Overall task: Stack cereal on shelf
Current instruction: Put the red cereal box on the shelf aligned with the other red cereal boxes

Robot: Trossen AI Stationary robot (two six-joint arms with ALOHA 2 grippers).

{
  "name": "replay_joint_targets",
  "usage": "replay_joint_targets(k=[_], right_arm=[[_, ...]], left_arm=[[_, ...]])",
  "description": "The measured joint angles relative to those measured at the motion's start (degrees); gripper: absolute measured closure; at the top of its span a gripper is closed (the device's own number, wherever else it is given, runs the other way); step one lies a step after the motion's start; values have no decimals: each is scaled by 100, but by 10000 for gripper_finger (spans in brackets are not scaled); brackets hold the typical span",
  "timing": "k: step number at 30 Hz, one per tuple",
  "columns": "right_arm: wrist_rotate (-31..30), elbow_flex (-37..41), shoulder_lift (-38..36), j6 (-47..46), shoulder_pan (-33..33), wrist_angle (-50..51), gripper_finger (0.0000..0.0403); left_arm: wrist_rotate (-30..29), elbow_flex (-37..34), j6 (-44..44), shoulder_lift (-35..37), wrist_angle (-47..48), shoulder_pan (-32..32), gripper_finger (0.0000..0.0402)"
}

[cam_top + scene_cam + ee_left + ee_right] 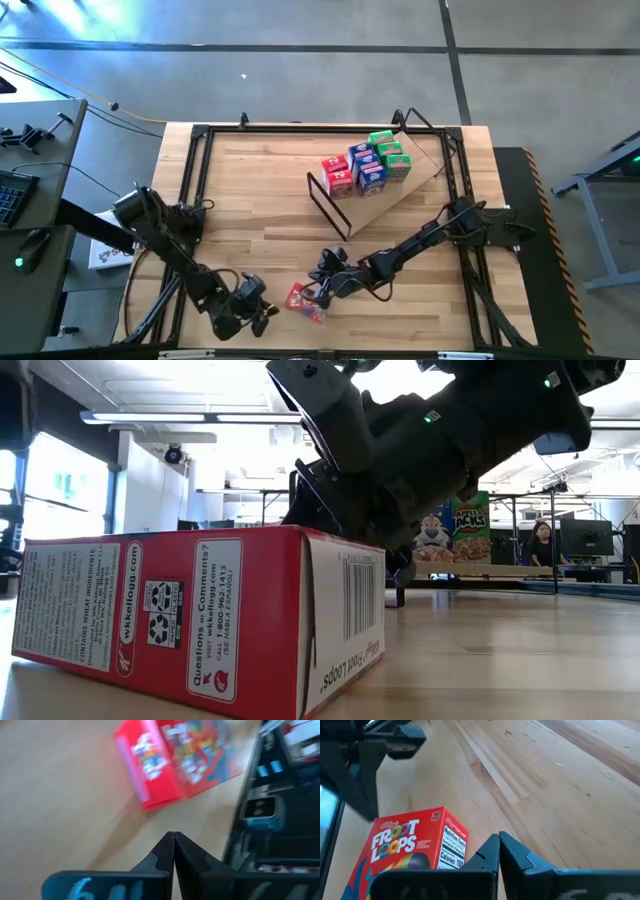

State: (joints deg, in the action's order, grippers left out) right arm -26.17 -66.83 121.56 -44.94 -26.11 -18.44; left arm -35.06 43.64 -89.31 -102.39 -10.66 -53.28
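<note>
The red Froot Loops box (410, 847) lies flat on the worktop (260, 210): light, thin cardboard, crushable. Take its narrow sides. Right gripper (498, 851) and left gripper (174, 851) are both clenched, empty.

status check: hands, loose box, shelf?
Left hand shut, empty, beside red box. Right hand shut, empty, next to it. Box flat on table, off shelf. Nothing in the way.

Wooden table (270, 200): slanted shelf (400, 195) holding cereal boxes (368, 165); lone red box (305, 300) flat near front edge
</note>
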Motion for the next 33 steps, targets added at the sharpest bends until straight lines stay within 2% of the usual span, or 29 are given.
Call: replay_joint_targets(k=[5, 11, 17, 25, 29, 33], right_arm=[[136, 0, 0, 15, 18, -11, 403], [224, 0, -4, 130, 13, 72, 403], [212, 2, -15, -37, 38, 472, 403], [828, 4, -13, -302, 61, 571, 403], [944, 4, -11, -311, 112, 438, 403], [1059, 10, -4, -307, 150, 309, 403]], left_arm=[[-61, 51, 566, -440, -929, 274, 399], [-389, 76, 666, -533, -644, 617, 399], [-305, 72, 950, -512, -559, 896, 399], [-14, 70, 513, -463, -695, 574, 399], [-290, 81, 334, -543, -831, 585, 399], [-345, 77, 520, -572, -986, 714, 399]])
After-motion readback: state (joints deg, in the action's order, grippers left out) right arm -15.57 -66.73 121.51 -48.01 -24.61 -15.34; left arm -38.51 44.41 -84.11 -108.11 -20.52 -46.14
